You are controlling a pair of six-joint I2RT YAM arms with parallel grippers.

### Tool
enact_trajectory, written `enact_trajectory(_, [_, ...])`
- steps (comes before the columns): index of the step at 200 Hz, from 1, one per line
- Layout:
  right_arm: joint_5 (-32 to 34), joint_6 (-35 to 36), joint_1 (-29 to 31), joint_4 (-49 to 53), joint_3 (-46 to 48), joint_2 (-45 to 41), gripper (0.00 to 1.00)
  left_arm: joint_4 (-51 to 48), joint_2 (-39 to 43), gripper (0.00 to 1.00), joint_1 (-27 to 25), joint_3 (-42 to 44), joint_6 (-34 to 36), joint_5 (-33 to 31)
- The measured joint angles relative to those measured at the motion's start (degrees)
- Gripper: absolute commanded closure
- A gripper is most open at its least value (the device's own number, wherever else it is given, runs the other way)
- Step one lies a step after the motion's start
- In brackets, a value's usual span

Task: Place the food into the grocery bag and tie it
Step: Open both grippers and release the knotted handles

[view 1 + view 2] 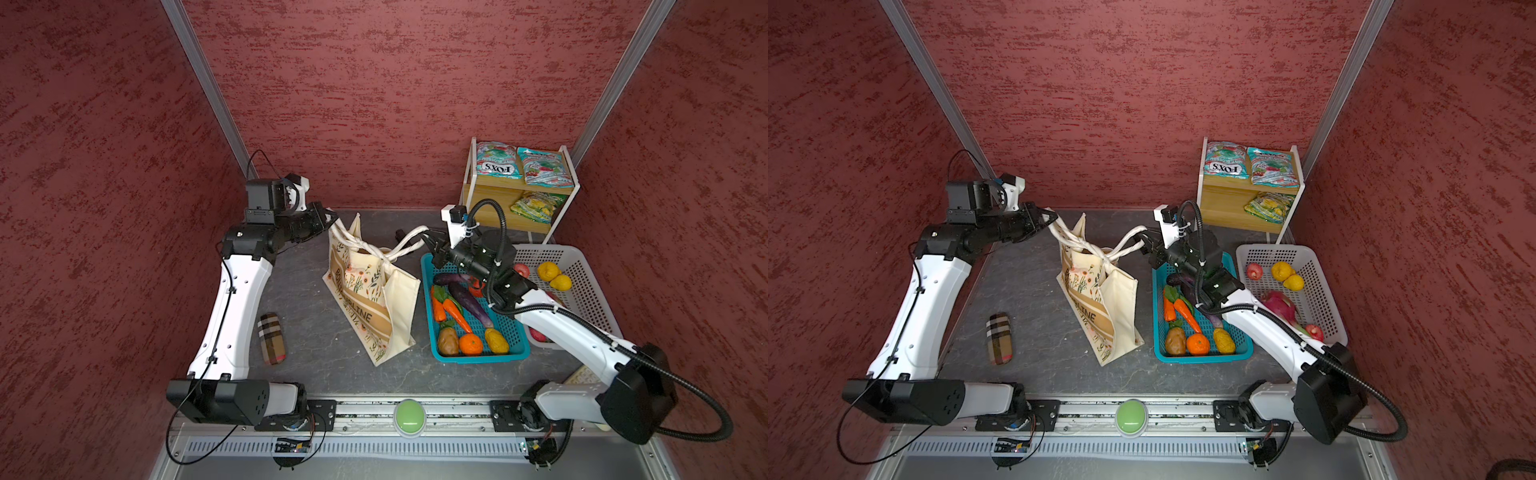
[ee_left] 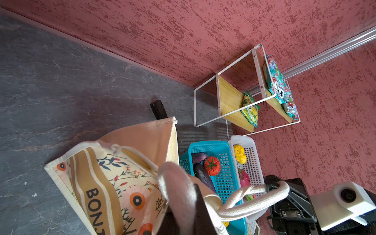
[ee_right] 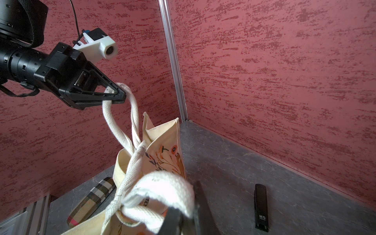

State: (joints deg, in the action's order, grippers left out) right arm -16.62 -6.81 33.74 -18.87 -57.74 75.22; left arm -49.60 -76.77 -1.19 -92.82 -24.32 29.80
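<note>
The left gripper [image 1: 331,217] and right gripper [image 1: 427,240] are each still on a rope handle [image 1: 347,235], the left one starting to open. The knot is pulled tight, so let go of the handles without tipping the grocery bag [image 1: 374,316].

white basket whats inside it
In a top view the white basket holds two yellow fruits, a red apple, a pink dragon fruit and another red fruit. The right arm covers its near left corner, so anything there is hidden.
</note>
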Motion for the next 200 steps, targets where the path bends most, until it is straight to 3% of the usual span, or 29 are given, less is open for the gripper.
enact_trajectory(17, [-0.3,0.1,0.3,0.2,0.0,0.0,0.83,-1.4,0.9,0.76,0.9,0.2,0.6,-0.5])
enact_trajectory(46, [-0.7,0.6,0.6,0.3,0.4,-0.4,0.68,-3.0,1.9,0.50,1.7,0.2,1.5,-1.0])
enact_trajectory(68, [-0.8,1.2,0.7,0.7,1.2,-1.3,0.61,-3.3,2.6,0.37,2.4,0.6,1.4,-0.9])
enact_trajectory(111, [-0.9,2.9,0.7,2.6,1.7,-2.6,0.36,-3.5,4.2,0.11,3.8,1.3,1.7,-1.6])
enact_trajectory(143, [-0.9,5.2,0.7,5.5,2.6,-4.3,0.22,-4.3,6.9,0.00,7.2,3.5,1.7,-3.1])
enact_trajectory(168, [-0.6,7.1,0.7,7.8,4.5,-6.4,0.12,-6.6,8.3,0.01,12.9,5.3,1.9,-4.9])
enact_trajectory(200, [0.9,9.2,0.7,10.4,7.4,-9.5,0.04,-7.5,10.3,0.01,16.3,7.3,2.2,-9.5])
